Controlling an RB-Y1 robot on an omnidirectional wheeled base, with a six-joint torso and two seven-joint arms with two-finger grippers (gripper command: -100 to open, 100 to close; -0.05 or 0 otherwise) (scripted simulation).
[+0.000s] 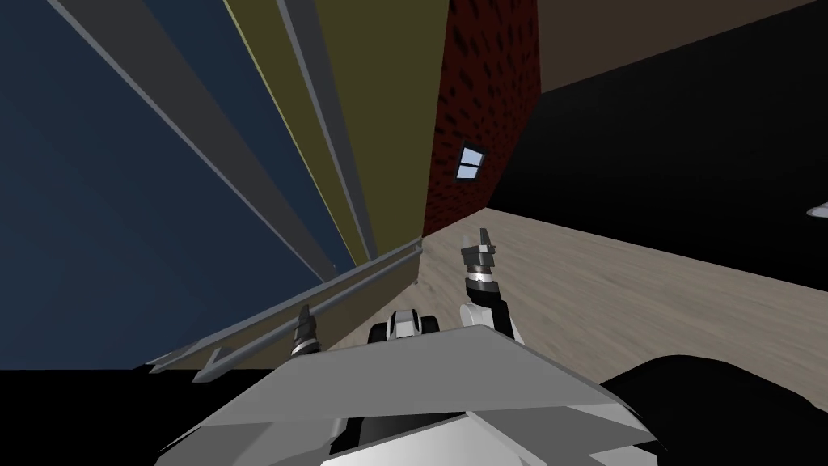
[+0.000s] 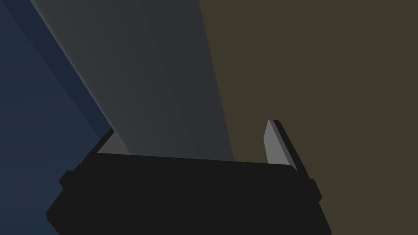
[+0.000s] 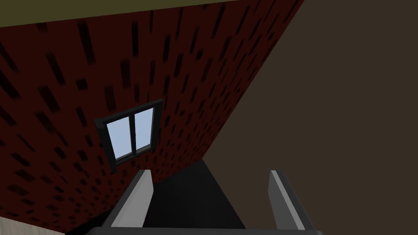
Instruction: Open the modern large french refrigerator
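In the head view the refrigerator (image 1: pixel 121 202) stands as a tall dark blue front crossed by grey strips, with olive panels beside it, and a long grey bar (image 1: pixel 356 281) runs along it. The left hand (image 1: pixel 305 319) sits just beside that bar, close to the refrigerator's front; whether it touches cannot be told. The right hand (image 1: pixel 477 243) is held well apart from the refrigerator, over the pale wooden floor (image 1: pixel 614 275). In the left wrist view the left hand (image 2: pixel 191 126) points at the refrigerator (image 2: pixel 36 102) from very near, and a dark blue face, a broad grey strip (image 2: pixel 163 89) and an olive surface (image 2: pixel 326 81) lie side by side. Its two fingers stand wide apart with nothing pressed between them. One fingertip (image 2: pixel 271 140) shows against the olive surface, while the other is partly hidden at the grey strip's edge. In the right wrist view the right hand (image 3: pixel 210 171) is likewise spread open and holds nothing, turned away from the refrigerator.
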